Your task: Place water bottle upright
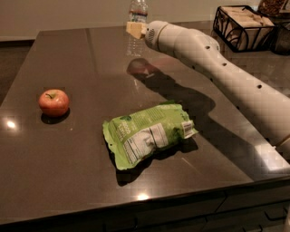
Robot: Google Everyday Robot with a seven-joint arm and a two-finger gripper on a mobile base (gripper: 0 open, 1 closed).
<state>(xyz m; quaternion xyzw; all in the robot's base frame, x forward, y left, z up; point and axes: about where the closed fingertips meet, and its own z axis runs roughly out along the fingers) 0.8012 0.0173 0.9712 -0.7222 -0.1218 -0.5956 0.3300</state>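
Over the dark surface (68,172) my long white arm (217,68) reaches from the right edge to the far edge, past a green bag (149,136) near the front edge and a red apple (53,102) by the left edge. There the water bottle (137,11) points straight up and down, and my pincer (136,30) is closed around its middle. I cannot tell if its bottom touches the surface yet, so I think it must go straight down.

The dark table (81,154) carries an apple (53,102) at left and a green bag (149,134) at centre; the gripper (136,30) holds the water bottle (137,10) at top.
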